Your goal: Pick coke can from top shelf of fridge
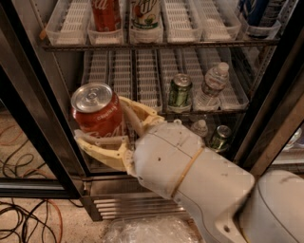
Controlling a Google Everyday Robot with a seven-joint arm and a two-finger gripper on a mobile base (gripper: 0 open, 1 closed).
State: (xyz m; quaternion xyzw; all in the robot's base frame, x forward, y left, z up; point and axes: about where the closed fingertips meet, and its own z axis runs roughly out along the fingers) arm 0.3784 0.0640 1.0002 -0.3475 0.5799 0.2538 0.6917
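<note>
The gripper (103, 130), pale fingers (102, 141) clasped round the upright coke can (97, 111) (silver lid up), holds it outside the fridge (137, 206), in front of its left side, at about the height of the top shelf (156, 45) where another red can (105, 14) stands.

The white arm (199, 180) reaches in from the lower right and runs up and to the left, its thick rounded wrist (164, 152) near the middle of the view. The gripper (102, 124) sits left of centre, pointing left. Its two pale tan fingers (102, 141) are closed around a red coke can (97, 116), one across the front, the other behind, holding it upright.
</note>
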